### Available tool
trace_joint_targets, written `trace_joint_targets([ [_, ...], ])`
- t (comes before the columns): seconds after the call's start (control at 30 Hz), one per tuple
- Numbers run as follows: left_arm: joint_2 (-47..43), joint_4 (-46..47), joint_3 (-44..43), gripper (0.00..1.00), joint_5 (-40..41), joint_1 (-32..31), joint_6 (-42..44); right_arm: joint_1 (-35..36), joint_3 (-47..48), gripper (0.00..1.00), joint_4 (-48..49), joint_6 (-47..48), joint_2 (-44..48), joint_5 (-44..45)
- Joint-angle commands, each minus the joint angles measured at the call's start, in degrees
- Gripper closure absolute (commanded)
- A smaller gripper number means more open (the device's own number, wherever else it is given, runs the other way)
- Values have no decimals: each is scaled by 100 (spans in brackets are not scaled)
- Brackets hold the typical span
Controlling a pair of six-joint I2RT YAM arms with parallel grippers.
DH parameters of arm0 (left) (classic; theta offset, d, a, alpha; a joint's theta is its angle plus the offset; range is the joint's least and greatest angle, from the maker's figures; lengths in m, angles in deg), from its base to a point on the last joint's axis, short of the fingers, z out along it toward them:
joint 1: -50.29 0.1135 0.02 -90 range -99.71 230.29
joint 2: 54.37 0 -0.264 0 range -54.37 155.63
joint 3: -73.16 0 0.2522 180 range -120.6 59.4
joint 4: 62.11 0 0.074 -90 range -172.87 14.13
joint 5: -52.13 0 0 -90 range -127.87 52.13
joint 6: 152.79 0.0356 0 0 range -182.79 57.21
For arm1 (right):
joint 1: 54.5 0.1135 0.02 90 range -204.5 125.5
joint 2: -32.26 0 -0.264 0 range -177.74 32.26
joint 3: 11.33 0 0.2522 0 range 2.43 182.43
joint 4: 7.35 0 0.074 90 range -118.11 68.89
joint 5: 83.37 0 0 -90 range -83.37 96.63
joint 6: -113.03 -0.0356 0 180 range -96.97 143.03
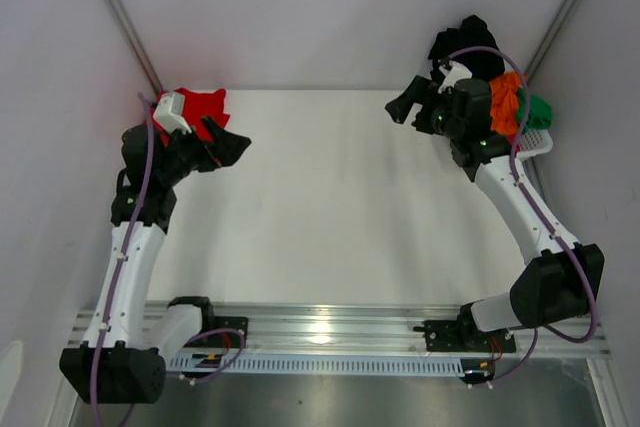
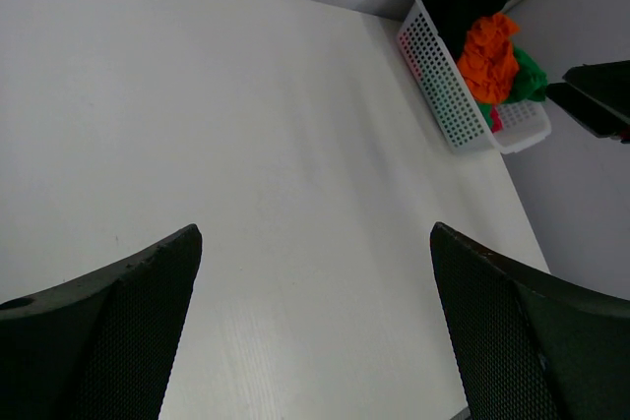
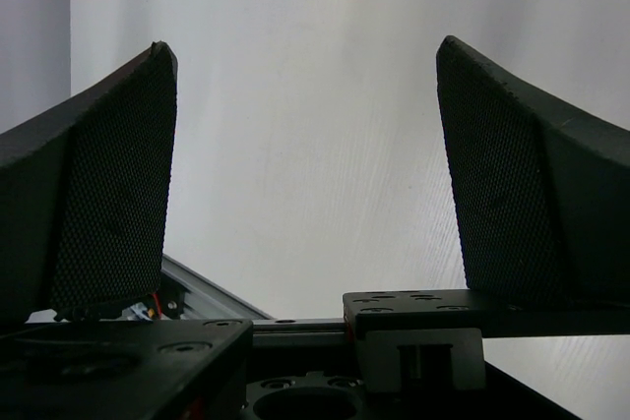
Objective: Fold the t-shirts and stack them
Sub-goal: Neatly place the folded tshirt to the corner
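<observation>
White perforated basket [image 2: 438,86] at far right corner of table [image 1: 330,207], seemingly against wall [image 2: 581,213].

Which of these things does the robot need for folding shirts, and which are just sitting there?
For the job:
- red t-shirt, at the far left corner
- black t-shirt, orange t-shirt and green t-shirt, piled in the basket

Just there:
- white basket, at the far right
- table

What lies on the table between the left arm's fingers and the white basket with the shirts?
Nothing. In the left wrist view, the white table is bare from the left fingers up to the basket.
</observation>
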State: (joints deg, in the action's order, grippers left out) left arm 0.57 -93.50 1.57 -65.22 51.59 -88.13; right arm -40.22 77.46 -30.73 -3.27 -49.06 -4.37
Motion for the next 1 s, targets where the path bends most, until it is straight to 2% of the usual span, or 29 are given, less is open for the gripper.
trace_joint_targets([
  [0.0,43,268,78,1,-508,63,-269,39,215,1,-285,73,90,63],
  [0.57,131,269,175,0,-543,195,47,39,-76,1,-136,231,345,54],
  [0.8,184,-161,61,1,-605,301,1012,31,-295,1,258,389,336,11],
  [0.97,-35,215,394,1,-315,301,1163,31,-725,1,795,530,450,55],
])
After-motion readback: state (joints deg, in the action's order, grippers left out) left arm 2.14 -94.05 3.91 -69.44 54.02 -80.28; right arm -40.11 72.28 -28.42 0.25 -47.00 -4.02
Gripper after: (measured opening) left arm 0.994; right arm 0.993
